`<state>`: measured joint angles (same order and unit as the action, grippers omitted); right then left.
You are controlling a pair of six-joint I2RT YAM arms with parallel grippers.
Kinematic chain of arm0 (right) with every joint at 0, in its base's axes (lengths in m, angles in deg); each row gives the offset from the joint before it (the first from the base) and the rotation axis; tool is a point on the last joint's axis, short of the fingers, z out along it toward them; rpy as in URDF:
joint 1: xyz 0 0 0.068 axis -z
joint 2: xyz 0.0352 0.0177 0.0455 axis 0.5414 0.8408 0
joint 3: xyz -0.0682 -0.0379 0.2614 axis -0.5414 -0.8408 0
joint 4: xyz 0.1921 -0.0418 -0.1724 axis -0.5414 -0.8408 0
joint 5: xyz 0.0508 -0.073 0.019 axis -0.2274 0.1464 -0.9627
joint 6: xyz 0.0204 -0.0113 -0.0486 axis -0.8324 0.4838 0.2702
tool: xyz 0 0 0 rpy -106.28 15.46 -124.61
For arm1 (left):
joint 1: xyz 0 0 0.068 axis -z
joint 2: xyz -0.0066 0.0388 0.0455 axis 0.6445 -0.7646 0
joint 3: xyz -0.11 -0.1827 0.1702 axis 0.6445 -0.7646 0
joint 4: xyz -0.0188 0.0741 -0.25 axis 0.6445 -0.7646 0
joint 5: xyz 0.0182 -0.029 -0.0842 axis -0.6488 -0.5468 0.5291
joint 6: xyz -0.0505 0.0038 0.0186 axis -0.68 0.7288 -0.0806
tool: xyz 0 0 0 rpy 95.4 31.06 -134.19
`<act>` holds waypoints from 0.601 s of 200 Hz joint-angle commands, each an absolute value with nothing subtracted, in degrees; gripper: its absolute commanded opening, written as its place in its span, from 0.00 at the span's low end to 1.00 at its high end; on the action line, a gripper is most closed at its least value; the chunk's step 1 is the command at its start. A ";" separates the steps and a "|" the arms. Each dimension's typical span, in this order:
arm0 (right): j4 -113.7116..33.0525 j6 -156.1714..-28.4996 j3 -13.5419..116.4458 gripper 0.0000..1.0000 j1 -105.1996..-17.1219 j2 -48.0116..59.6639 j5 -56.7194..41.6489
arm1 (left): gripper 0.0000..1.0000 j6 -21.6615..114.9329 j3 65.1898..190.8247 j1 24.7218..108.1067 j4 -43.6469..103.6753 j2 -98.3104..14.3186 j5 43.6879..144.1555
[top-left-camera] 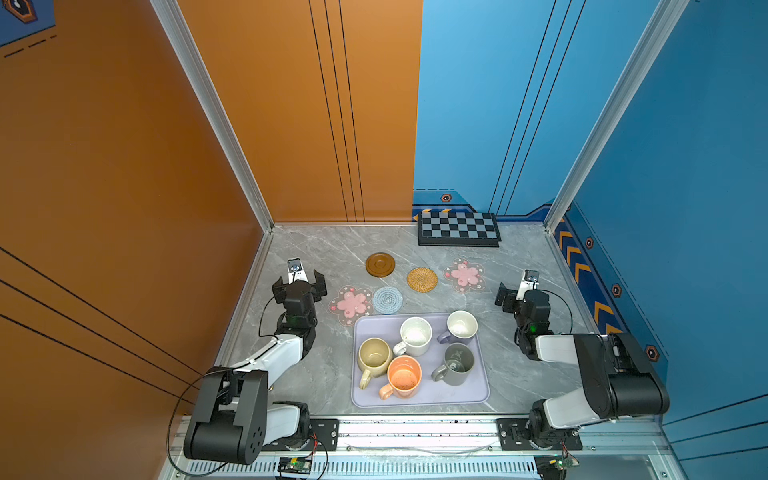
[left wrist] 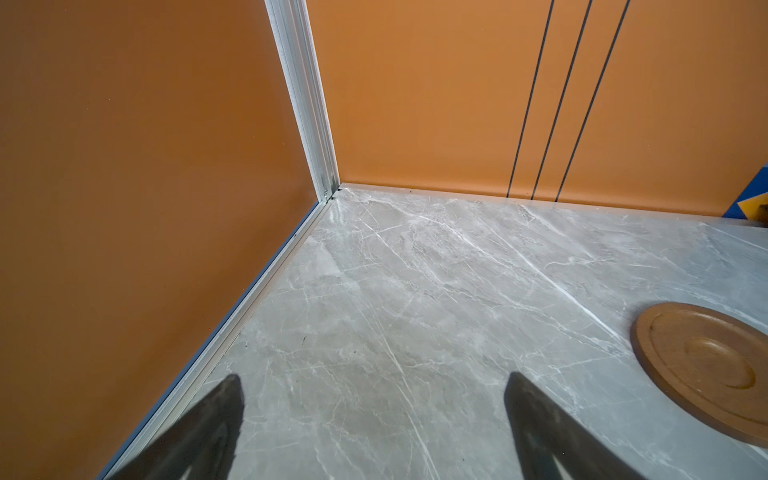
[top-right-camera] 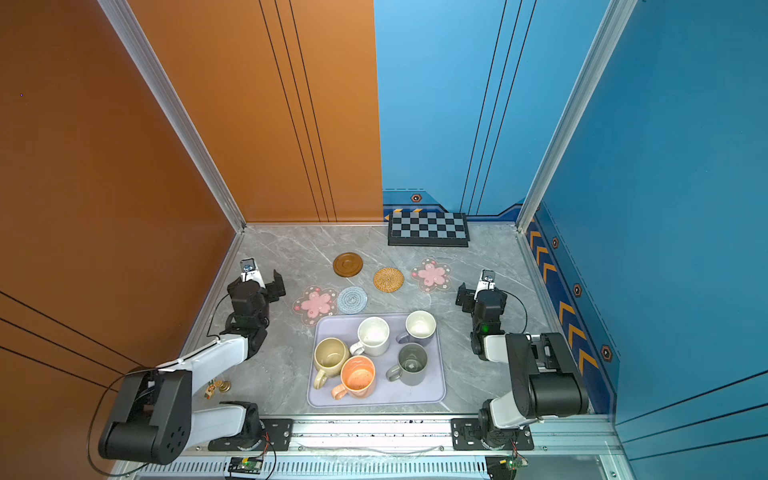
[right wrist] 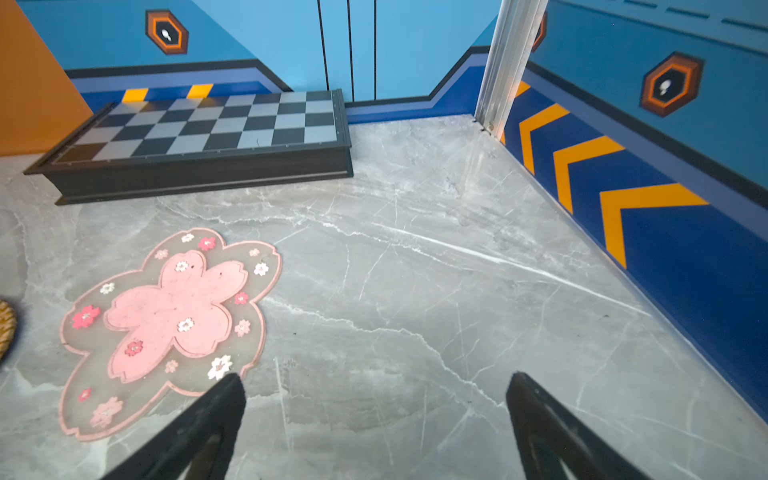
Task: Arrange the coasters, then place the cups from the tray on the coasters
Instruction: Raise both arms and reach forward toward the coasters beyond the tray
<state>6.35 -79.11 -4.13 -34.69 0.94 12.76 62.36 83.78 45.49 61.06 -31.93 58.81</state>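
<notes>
Marble table (left wrist: 415, 291), brown coaster (left wrist: 706, 370) near spread left fingers (left wrist: 216, 424), not touching

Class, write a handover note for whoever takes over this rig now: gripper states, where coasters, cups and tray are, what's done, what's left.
Left gripper: open, empty, over grey marble table.
Right gripper: open, empty, near one pink flower-shaped coaster.
Coasters lie beyond the pale lavender rectangular tray: dark brown wooden disc, tan woven rattan round, pale blue-grey crocheted round, second pink flower-shaped coaster.
Cups in tray: beige-yellow mug, speckled white mug, orange-peach mug, lavender mug, grey mug.
Done: nothing; coasters bare.
Left: arrange coasters, move five cups.
</notes>
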 commanded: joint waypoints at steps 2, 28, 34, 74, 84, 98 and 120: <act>-0.23 -79.32 -2.07 1.00 -34.45 -3.82 13.16 | 0.98 65.33 88.12 47.83 54.86 -30.36 56.16; -3.90 -79.21 -0.94 1.00 -34.53 -7.85 12.89 | 0.98 62.33 89.62 47.78 54.94 -27.50 59.58; -4.13 -79.20 -0.85 1.00 -34.54 -8.76 12.89 | 0.98 62.02 90.33 47.91 54.35 -27.29 59.17; -18.28 -78.91 5.65 1.00 -34.45 -16.37 12.74 | 0.98 62.14 91.33 48.70 52.42 -24.75 61.69; -22.02 -78.62 7.51 1.00 -34.47 -17.52 12.47 | 0.98 60.90 91.69 48.35 51.29 -24.46 64.83; -25.83 -78.35 9.74 1.00 -34.63 -19.23 12.81 | 0.98 58.61 92.84 48.18 48.97 -25.08 67.31; -27.79 -78.80 10.85 1.00 -34.72 -22.48 11.80 | 0.98 56.48 94.50 48.88 45.66 -26.03 69.06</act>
<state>-19.44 -79.06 9.16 -34.69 -19.32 12.80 59.97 91.88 48.40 50.31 -25.43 64.45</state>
